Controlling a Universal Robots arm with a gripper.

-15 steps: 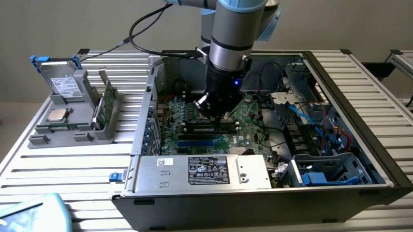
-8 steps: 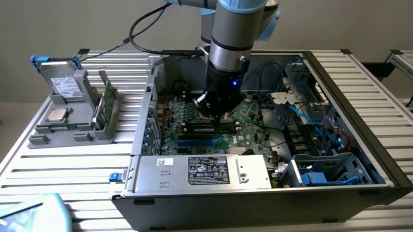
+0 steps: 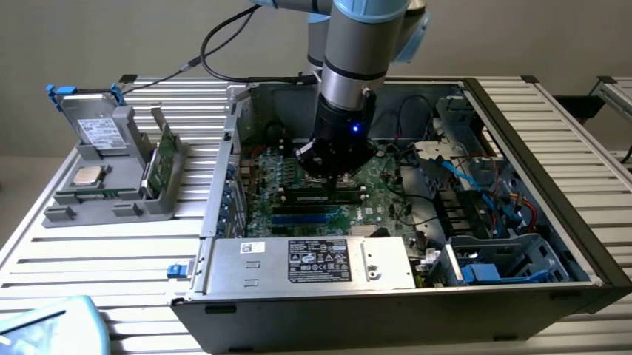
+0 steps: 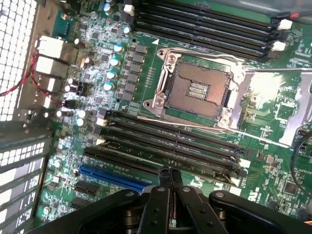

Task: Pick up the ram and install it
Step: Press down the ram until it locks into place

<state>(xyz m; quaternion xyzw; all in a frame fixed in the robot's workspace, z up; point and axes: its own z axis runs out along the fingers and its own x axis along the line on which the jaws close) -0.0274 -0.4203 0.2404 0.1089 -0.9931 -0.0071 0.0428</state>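
The exterior view took in the whole setup. The arm reached down from the top centre of the frame into the open computer case (image 3: pixel 553 222), with the gripper (image 3: pixel 331 177) low over the motherboard (image 3: pixel 385 181) in the middle of the picture. At the exterior view's left, a grey holder (image 3: pixel 69 214) stood on the slatted table (image 3: pixel 89 259). It carried a silver processor chip (image 3: pixel 87 175) and a tall green card (image 3: pixel 158 159) on edge. The memory slots under the gripper showed there as dark rows with pale latches at their ends.

The wrist view gave the close detail. It showed the bare processor socket (image 4: pixel 197 92), banks of black memory slots (image 4: pixel 170 139) on either side of it, and a blue slot (image 4: pixel 117 176) beside the nearer bank.

The jaws were pressed together with no gap, and the black fingertips (image 4: pixel 176 183) met in a single point just over the nearer bank. Nothing was pinched between them. Whether the tip touched the board could not be told.

A thin dark stick with faint pale lettering, apparently the ram (image 4: pixel 124 160), sat in the nearer bank's outer slot, with another black slot between it and the blue one. Its middle was close under the fingertips. Its long axis ran along the slot, parallel to the blue slot and its neighbours. In the exterior view that line ran roughly across the frame.
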